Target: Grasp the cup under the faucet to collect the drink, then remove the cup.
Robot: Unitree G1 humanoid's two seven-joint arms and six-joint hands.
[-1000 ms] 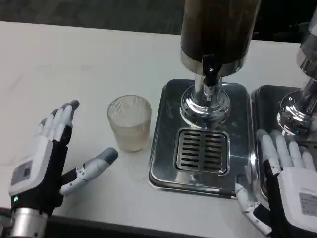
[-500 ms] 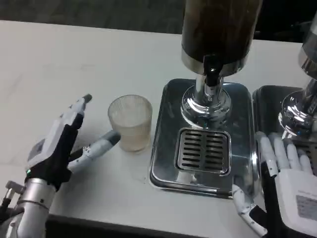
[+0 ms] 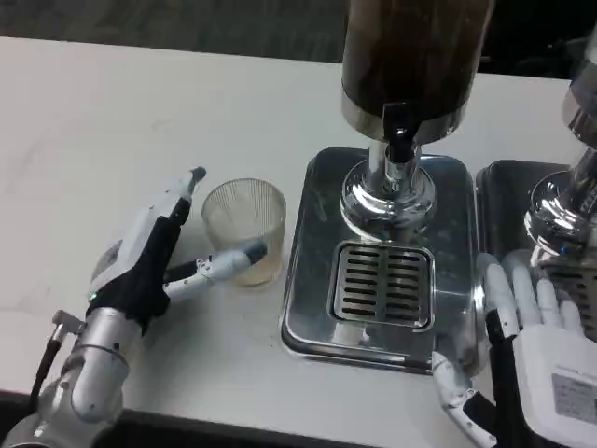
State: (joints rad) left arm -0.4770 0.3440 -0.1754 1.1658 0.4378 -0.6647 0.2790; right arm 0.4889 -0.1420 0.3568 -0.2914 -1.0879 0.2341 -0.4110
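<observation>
Now left hand (image 3: pixel 149 257) closer, perhaps touching cup (image 3: pixel 244 230)

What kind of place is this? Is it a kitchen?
Probably a drinks counter: a tall dispenser with a faucet over a metal drip tray, a second dispenser beside it, and a cup on the table.

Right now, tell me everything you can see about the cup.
The cup is a small ribbed tumbler of clear, frosted-looking material, upright and seemingly empty. It stands on the white table just left of the dispenser's metal drip tray, not under the faucet. The left robot hand brackets it, thumb at its front.
</observation>
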